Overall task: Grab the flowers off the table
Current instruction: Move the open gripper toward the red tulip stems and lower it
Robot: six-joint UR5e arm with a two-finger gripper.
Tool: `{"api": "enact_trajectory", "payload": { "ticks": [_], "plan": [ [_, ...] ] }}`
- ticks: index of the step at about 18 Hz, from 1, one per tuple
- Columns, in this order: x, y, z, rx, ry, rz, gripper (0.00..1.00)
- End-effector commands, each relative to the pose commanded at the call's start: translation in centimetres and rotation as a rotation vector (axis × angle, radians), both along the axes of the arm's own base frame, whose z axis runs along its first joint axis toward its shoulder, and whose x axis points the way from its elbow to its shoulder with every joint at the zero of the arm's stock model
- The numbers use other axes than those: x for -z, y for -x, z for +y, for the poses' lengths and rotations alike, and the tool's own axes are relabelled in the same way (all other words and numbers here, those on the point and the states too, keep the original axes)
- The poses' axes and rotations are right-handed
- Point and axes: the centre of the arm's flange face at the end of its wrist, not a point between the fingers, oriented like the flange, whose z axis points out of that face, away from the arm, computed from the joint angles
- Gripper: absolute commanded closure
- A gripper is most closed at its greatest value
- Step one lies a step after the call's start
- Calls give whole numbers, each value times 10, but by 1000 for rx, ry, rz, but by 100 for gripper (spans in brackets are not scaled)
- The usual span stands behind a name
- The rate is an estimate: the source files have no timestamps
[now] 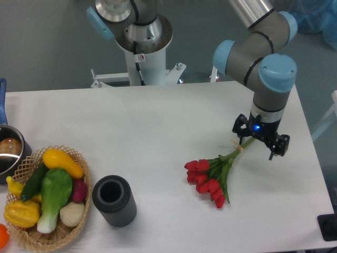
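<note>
- Fixed camera, overall: the table (158,121) was a white matte top, seen from above and in front; my arm (258,47) reached in from the upper right, grey with blue joint caps.
- Fixed camera, my gripper (259,142): it hung at the right side of the table, pointing down, with a blue light lit on its body. Its dark fingers (280,145) sat over the stem end of the flowers (213,176).
- Fixed camera, finger state: the stems ran up into the space under my wrist, but I could not tell whether my fingers were pinching them or merely standing around them, nor how far apart the fingers were.
- Fixed camera, the flowers: the red blooms lay low at the left end of the bunch, near or on the tabletop, with green leaves and stems slanting up to the right toward my gripper; a pale tie bound the stems just below it.
- Fixed camera, other objects: a dark cylinder (114,201) stood upright near the front edge, well apart from the flowers. Just to its left was a wicker basket (79,221) holding yellow, green and white vegetables (50,195). A metal pot (10,150) sat at the far left edge.
</note>
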Motion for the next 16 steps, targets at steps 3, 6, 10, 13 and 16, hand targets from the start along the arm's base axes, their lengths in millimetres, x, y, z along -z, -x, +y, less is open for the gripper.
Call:
{"api": "enact_trajectory", "payload": {
  "ticks": [3,6,10,13,16],
  "plan": [
    [17,-8,-5,0,35,-24,0],
    [21,-10,-3,2,42,-29,0],
    [30,-7,4,1,43,-37,0],
    [34,-7,6,8,44,-43,0],
    [45,-9,21,29,50,-54,7]
  ]
}}
